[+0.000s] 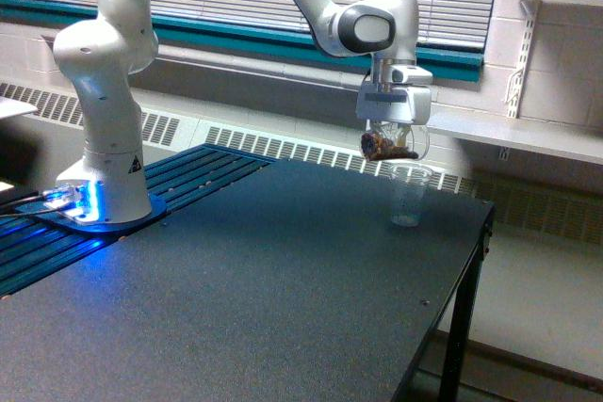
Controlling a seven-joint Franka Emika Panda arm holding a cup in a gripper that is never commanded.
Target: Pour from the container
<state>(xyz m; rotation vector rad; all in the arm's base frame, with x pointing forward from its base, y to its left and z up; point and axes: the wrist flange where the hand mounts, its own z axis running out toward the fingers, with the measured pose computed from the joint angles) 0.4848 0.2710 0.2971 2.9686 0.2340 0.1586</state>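
The container [390, 144], a small clear cup with brown bits inside, hangs tilted on its side in my gripper [393, 136], which is shut on it. Its open mouth faces the exterior view's right. It sits just above the rim of a clear ridged cup [409, 195] that stands upright on the black table [264, 289] near the far right corner. The brown bits lie low in the tilted container, close to its mouth.
The white arm base [102, 138] stands at the exterior view's left on a blue-lit plate [80, 214]. The table edge [462, 280] drops off right beside the ridged cup. A radiator grille [311, 152] and a window ledge run behind.
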